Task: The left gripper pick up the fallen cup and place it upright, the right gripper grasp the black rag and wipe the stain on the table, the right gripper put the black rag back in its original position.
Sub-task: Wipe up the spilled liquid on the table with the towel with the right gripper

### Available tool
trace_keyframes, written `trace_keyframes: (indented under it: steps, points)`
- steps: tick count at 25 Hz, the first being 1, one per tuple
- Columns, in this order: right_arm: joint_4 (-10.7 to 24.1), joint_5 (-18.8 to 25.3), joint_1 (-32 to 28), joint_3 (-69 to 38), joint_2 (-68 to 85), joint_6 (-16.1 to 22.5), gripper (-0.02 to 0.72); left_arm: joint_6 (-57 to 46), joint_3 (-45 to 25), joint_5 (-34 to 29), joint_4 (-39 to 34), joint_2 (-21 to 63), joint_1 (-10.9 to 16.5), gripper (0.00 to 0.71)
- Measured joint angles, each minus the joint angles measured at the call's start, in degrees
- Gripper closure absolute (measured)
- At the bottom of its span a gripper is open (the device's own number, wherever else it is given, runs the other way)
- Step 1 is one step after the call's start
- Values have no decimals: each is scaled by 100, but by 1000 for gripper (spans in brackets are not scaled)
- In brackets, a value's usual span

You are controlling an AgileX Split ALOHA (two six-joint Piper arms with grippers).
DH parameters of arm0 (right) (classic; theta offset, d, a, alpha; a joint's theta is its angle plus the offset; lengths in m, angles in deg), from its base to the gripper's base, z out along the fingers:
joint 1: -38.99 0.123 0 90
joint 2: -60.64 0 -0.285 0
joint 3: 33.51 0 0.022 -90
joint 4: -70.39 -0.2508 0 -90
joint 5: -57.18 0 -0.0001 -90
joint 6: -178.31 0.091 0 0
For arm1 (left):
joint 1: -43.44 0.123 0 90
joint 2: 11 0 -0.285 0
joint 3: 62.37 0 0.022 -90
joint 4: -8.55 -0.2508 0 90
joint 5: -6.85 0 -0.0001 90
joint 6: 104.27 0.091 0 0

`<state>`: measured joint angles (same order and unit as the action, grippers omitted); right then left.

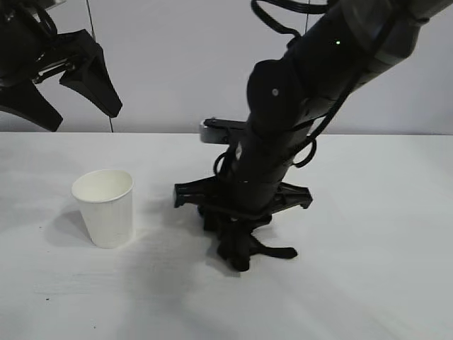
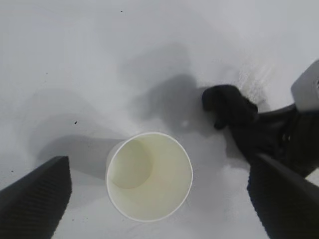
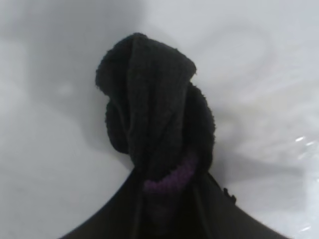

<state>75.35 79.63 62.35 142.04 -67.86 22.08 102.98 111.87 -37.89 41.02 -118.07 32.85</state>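
Observation:
The white cup [image 1: 105, 207] stands upright on the table [image 1: 368, 234] at the left, its mouth facing up in the left wrist view [image 2: 149, 177]. High above it and apart from it hangs my left gripper [image 1: 83, 117], open and empty [image 2: 158, 169]. At the table's middle my right gripper [image 1: 237, 256] points down, shut on the black rag [image 1: 244, 248], which is pressed onto the surface. The rag [image 3: 152, 114] bulges out past the fingers, and its thin tail [image 1: 282, 252] trails to the right. The stain is hidden; only faint wet streaks [image 3: 271, 117] show beside the rag.
A pale wall [image 1: 177, 64] rises behind the table's far edge. The right arm [image 1: 318, 64] slants in from the upper right over the table's middle. Bare white tabletop lies to the right and along the front.

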Motion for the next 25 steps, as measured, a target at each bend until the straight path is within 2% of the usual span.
trace_keyframes:
  steps: [4,11,14,19,25]
  points:
    - [12,26,95,0,0,0,579,0,0,0,0,0,0,17]
    - [-379,67,1258,0,-6,-110,579,0,0,0,0,0,0,17]
    - [-398,94,1459,0,-12,-110,579,0,0,0,0,0,0,17]
    - [-496,238,990,2,-6,-110,579,0,0,0,0,0,0,17]
    - [-352,591,129,33,56,-137,579,-5,0,0,0,0,0,17]
